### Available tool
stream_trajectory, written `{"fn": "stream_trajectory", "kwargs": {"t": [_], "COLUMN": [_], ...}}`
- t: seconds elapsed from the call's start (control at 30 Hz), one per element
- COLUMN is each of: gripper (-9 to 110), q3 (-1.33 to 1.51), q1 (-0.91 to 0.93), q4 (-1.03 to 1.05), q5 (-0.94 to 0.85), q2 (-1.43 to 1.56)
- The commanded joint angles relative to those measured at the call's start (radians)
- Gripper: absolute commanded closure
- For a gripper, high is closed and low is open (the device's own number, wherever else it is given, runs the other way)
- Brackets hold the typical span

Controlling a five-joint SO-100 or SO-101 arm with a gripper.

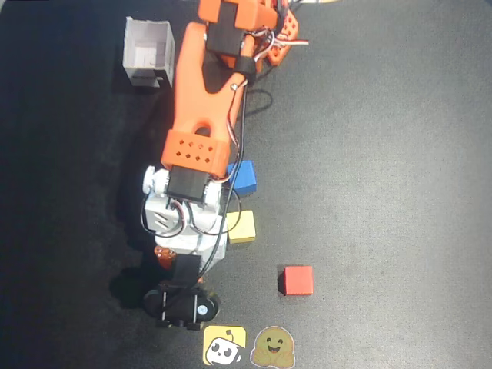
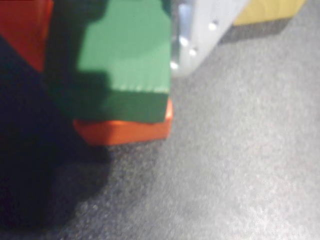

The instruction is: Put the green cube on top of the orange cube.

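In the wrist view the green cube (image 2: 125,55) rests on top of the orange cube (image 2: 122,131), of which only a low strip shows beneath it. My gripper (image 2: 110,30) is shut on the green cube. The white finger (image 2: 200,35) presses its right side. The orange finger (image 2: 22,30) stands at its shaded left side. In the overhead view the arm's white wrist (image 1: 184,223) covers both cubes and the jaws. Only an orange sliver (image 1: 163,254) shows at its lower left edge.
In the overhead view a blue cube (image 1: 243,176) and a yellow cube (image 1: 241,226) lie just right of the wrist, and a red cube (image 1: 297,280) lies farther right. A white open box (image 1: 147,52) stands at the top left. Two stickers (image 1: 224,346) lie at the bottom edge. The yellow cube also shows in the wrist view (image 2: 265,10).
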Motion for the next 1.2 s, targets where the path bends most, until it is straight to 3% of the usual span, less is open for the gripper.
{"fn": "stream_trajectory", "kwargs": {"t": [0.0,0.43,1.17], "gripper": [95,87,84], "q3": [-0.044,-0.038,0.023], "q1": [0.0,0.003,-0.006], "q4": [-0.011,-0.011,-0.057], "q5": [0.008,0.018,0.043], "q2": [0.009,0.018,0.103]}}
